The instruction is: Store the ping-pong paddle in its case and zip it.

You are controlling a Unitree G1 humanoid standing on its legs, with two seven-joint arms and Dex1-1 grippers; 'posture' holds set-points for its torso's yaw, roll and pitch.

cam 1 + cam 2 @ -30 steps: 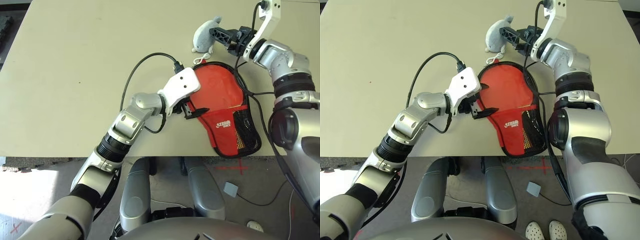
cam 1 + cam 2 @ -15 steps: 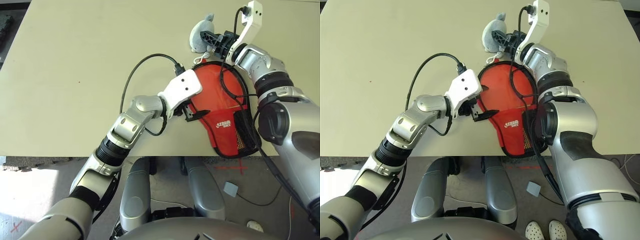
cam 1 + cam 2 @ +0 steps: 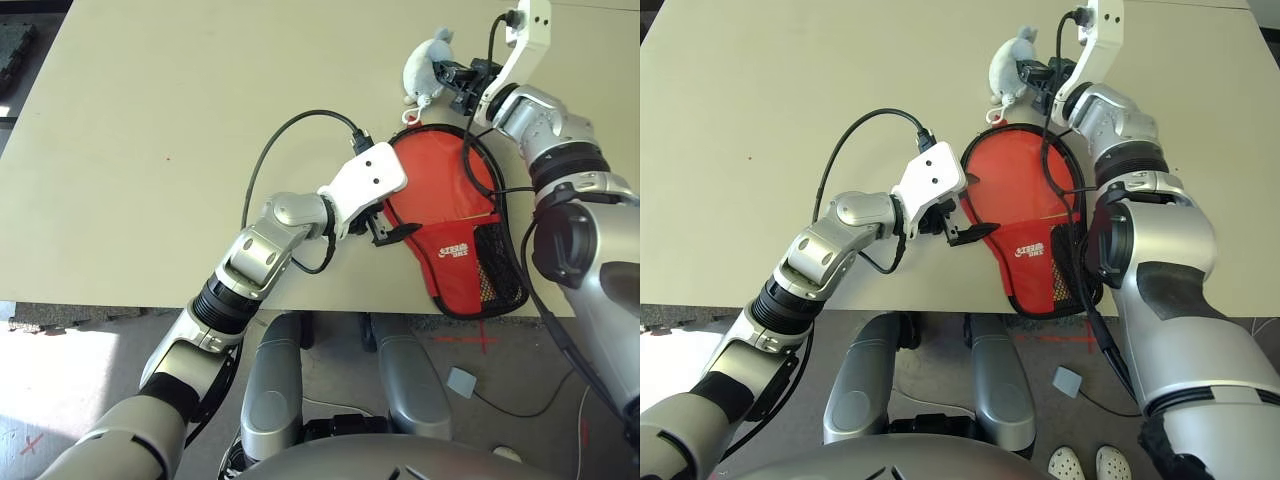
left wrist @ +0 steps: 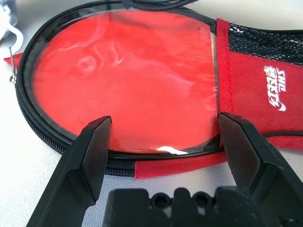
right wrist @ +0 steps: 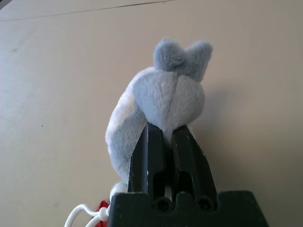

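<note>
Currently, the red fabric case with black zipper edging [image 3: 455,262] lies flat on the beige table [image 3: 130,200], close to its near edge, with the rounded end pointing away from the robot. Its upper part has a clear window, and through it a red round surface is seen; whether this is the ping-pong paddle, I cannot tell. Lower on the case are a small white logo [image 4: 275,88] and a black mesh pocket [image 4: 265,45]. The left gripper [image 4: 163,127] has its two black fingers open at the side edge of the case. The right gripper [image 5: 161,130] has its fingers closed on the grey-white plush charm [image 5: 168,99], beyond the rounded end. A white cord loop [image 5: 85,213] is beside the charm, near the case tip.
</note>
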